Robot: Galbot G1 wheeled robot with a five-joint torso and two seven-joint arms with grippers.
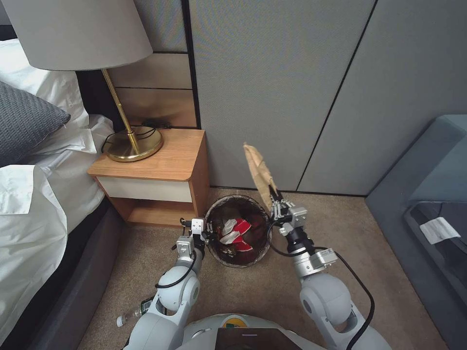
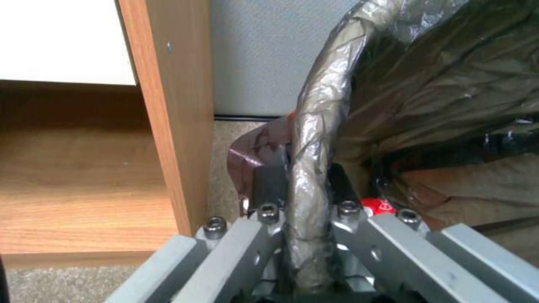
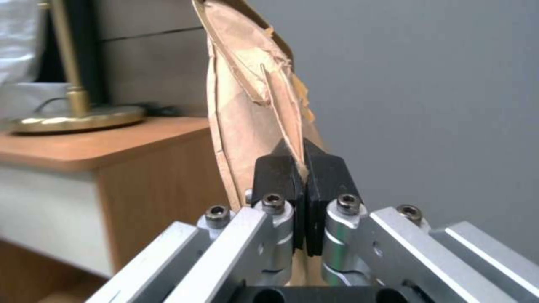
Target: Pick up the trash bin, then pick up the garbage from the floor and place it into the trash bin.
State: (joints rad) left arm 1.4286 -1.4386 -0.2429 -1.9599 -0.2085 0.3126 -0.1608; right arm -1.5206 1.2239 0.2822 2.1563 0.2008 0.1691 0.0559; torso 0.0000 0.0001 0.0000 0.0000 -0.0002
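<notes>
The trash bin (image 1: 237,197), lined with a dark brown bag, stands on the carpet by the nightstand. My left gripper (image 1: 206,228) is shut on its near-left rim; in the left wrist view the bag-covered rim (image 2: 314,139) runs between the fingers of that gripper (image 2: 306,185). Red-and-white cartons (image 1: 237,232) lie inside the bin. My right gripper (image 1: 276,198) is shut on a tan paper bag (image 1: 259,170), held upright just above the bin's right rim. The right wrist view shows this gripper (image 3: 304,168) pinching the bag's (image 3: 247,109) lower edge. A clear bottle (image 1: 132,312) lies on the floor by my left elbow.
A wooden nightstand (image 1: 160,167) with a brass lamp (image 1: 132,143) stands left of the bin, and a bed (image 1: 44,194) lies farther left. Grey wall panels (image 1: 292,97) rise behind. A grey sofa (image 1: 428,194) stands at the right. Open carpet (image 1: 350,228) lies between bin and sofa.
</notes>
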